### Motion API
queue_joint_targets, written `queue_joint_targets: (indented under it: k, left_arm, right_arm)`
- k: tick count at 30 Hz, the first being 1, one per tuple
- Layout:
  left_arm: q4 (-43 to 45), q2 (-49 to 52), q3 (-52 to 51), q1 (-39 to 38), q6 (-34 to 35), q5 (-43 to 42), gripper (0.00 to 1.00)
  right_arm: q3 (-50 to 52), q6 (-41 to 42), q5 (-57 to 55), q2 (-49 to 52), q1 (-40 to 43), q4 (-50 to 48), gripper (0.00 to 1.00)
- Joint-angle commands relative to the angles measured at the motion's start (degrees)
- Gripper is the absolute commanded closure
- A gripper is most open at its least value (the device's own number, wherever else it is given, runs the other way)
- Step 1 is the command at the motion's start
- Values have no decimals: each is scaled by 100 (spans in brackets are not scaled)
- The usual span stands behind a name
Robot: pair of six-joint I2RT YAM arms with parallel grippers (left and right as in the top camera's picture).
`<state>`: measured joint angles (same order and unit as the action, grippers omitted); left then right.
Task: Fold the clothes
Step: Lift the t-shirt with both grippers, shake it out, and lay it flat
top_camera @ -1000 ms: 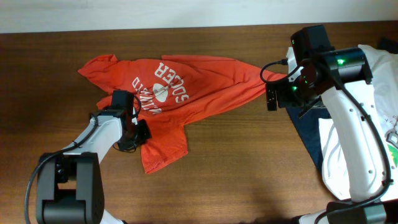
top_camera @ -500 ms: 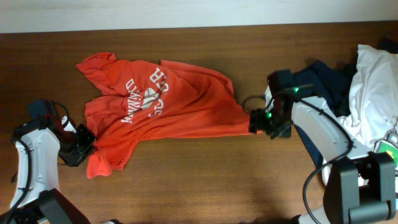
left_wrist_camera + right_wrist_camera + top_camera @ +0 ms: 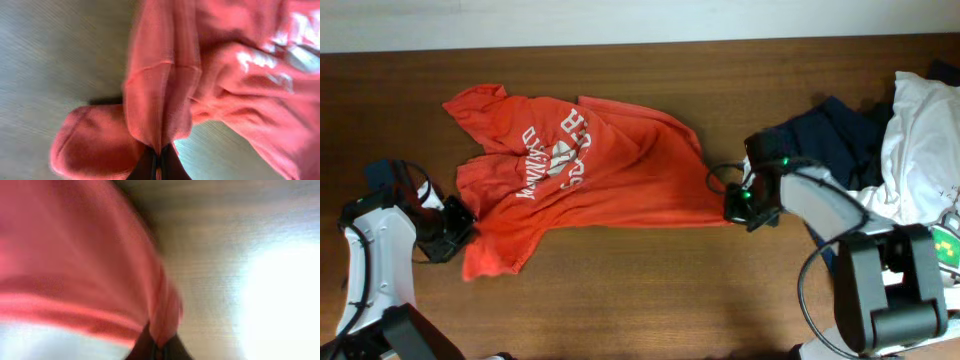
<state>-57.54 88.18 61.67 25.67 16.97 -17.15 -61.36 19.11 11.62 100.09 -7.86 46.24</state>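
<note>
Wooden table (image 3: 650,290) under rumpled, white-lettered orange-red T-shirt (image 3: 610,180)

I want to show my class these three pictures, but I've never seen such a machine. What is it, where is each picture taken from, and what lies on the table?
It is a robot with two arms, each ending in a two-fingered pincer. The wide picture looks down from above the table. The two blurry close-ups come from cameras on the wrists. An orange-red T-shirt with white lettering lies spread out. The left pincer is shut on one bunched corner, the right pincer on the opposite end. At the far right lie a navy garment and a white shirt.
</note>
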Motion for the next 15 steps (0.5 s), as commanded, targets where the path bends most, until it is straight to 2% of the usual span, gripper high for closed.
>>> queue_joint_targets:
  k: [1, 2, 4, 8, 12, 15]
  left_arm:
    - [-76, -50, 1025, -17, -809, -1180, 100]
    - [-229, -103, 1768, -17, -817, -1180, 100]
    - [-555, -267, 3235, -15, -837, -1178, 100]
    - [-809, -579, 5665, 0, -852, -1027, 100]
    - [-761, -970, 6942, 0, -848, -404, 100]
    - [-767, -765, 6968, 0, -850, -455, 100]
  right_arm:
    - [-2190, -466, -481, -1043, 313, 1189, 96]
    - [-3254, -560, -481, -1255, 389, 1906, 96]
    - [-4723, -562, -483, -1394, 415, 2736, 96]
    - [-7206, -883, -514, -1436, 413, 3320, 96]
    - [-8926, -885, -1517, -1462, 413, 3582, 96]
    - [-8929, -970, -1554, -1169, 413, 3641, 96]
